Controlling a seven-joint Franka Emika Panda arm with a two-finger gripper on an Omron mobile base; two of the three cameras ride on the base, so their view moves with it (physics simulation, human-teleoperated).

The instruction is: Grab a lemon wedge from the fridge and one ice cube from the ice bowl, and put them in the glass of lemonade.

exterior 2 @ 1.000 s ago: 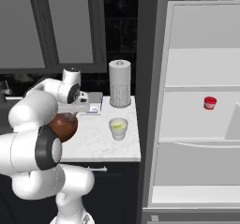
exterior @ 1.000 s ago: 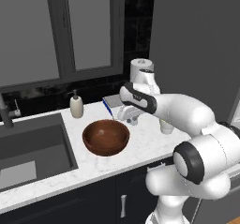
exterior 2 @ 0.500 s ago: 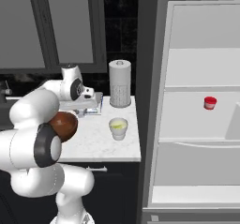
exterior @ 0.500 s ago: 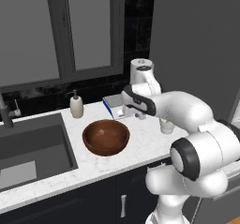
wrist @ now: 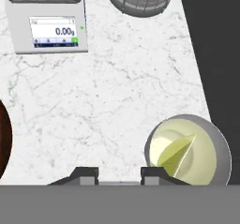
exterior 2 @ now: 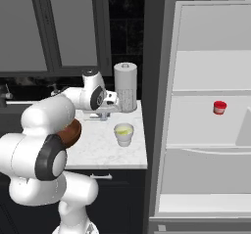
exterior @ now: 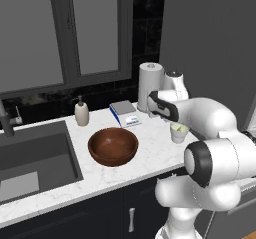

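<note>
Glossy reddish-brown round ice bowl (exterior: 113, 146) at nine o'clock of the off-white tapered glass of pale yellow lemonade (exterior: 178, 132), white grey-veined marble counter (wrist: 117, 96) beneath.

The only readable text is on the kitchen scale (wrist: 46, 17) that stands on the counter (wrist: 112, 101). Its pale display (wrist: 53, 31) shows the number "0.00" followed by a small "g". Under this number there is a row of tiny dark marks, but they are too small to read.
</note>
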